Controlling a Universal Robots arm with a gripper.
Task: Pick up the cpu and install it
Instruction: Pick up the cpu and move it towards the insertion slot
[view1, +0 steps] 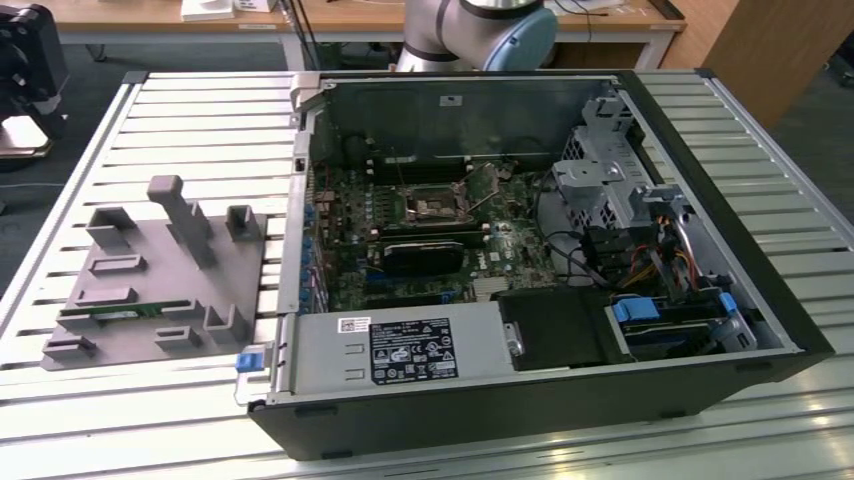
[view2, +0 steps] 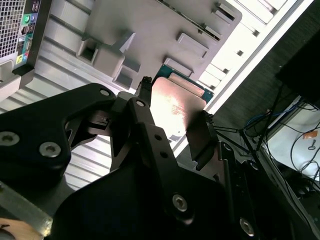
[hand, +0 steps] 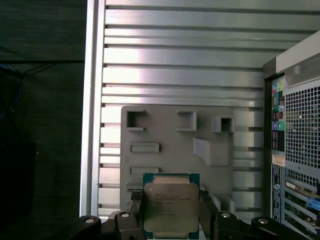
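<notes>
Step in hand: the pick-up is judged done, the install not yet.

- Gripper (hand: 171, 214) is clamped on two opposite edges of the cpu (hand: 171, 202); both wrist views show this.
- The chip hangs over the grey fixture (hand: 170, 135), apparently lifted clear of it.
- In the exterior view, that fixture (view1: 147, 290) lies on the slatted table (view1: 200, 130) at the exterior view's left. The motherboard socket (view1: 434, 207) sits to its right inside the open computer case (view1: 534, 400), well apart.
- Judgement: seating calls for the chip kept flat and square to the socket, with the grip unslipped.

The cpu is a flat square with a silvery-grey metal lid bearing fine print and a green board edge around it. Its top catches glare in the second wrist view (view2: 175, 102).
</notes>
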